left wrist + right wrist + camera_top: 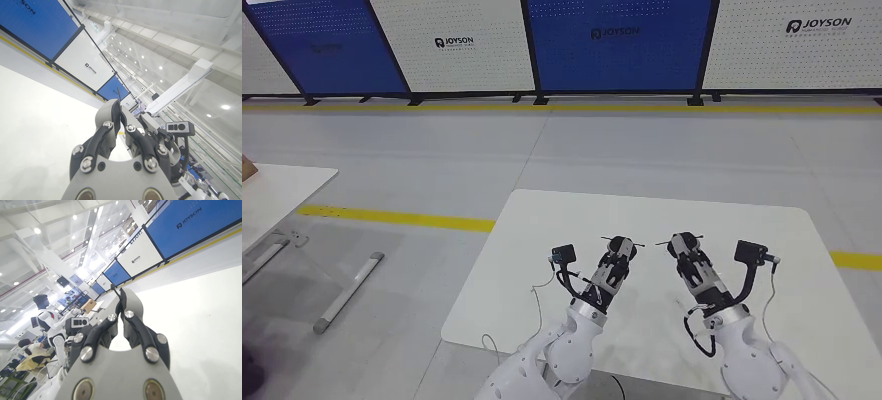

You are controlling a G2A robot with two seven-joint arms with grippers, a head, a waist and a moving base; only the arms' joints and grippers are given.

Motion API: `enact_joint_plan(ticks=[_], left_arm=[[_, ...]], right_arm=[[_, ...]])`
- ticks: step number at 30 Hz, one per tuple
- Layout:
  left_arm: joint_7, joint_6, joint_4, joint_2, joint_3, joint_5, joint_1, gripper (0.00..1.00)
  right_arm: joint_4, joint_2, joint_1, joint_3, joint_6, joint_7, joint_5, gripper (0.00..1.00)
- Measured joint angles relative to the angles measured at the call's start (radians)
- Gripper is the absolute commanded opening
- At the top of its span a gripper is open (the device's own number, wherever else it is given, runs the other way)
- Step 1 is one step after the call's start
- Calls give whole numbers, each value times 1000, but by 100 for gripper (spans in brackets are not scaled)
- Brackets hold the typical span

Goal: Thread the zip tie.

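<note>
Held above the near half of the white table [742, 225], just left of its middle, by the left gripper [620, 246] [119, 108] with fingers pressed fully together: a thin black strip [118, 93], poking out past the fingertips. Pinched close beside that, just right of the table's middle and likewise off its top, in the equally tight-closed right gripper [683, 243] [121, 300]: a black zip tie [114, 289], gripped near its square head, with that head jutting beyond the pads. Cannot tell whether strip and zip tie are one piece or two.
</note>
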State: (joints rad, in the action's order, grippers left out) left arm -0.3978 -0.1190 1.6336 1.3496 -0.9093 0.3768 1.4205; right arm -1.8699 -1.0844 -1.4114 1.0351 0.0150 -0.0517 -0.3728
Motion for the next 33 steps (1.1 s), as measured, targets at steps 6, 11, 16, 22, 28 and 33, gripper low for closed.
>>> enact_joint_plan(ticks=[6, 11, 16, 22, 28, 33], left_arm=[[0, 0, 0, 0, 0, 0, 0, 0], [0, 0, 0, 0, 0, 0, 0, 0], [0, 0, 0, 0, 0, 0, 0, 0], [0, 0, 0, 0, 0, 0, 0, 0], [0, 0, 0, 0, 0, 0, 0, 0], [0, 0, 0, 0, 0, 0, 0, 0]], right_arm=[[16, -15, 14, -26, 4, -2, -28, 0], [35, -28, 31, -41, 13, 17, -29, 0], [39, -38, 36, -44, 19, 11, -44, 0], [44, -48, 32, -40, 28, 2, -55, 0], [41, -55, 22, -31, 29, 18, -52, 0], [38, -61, 18, -24, 32, 20, -53, 0]])
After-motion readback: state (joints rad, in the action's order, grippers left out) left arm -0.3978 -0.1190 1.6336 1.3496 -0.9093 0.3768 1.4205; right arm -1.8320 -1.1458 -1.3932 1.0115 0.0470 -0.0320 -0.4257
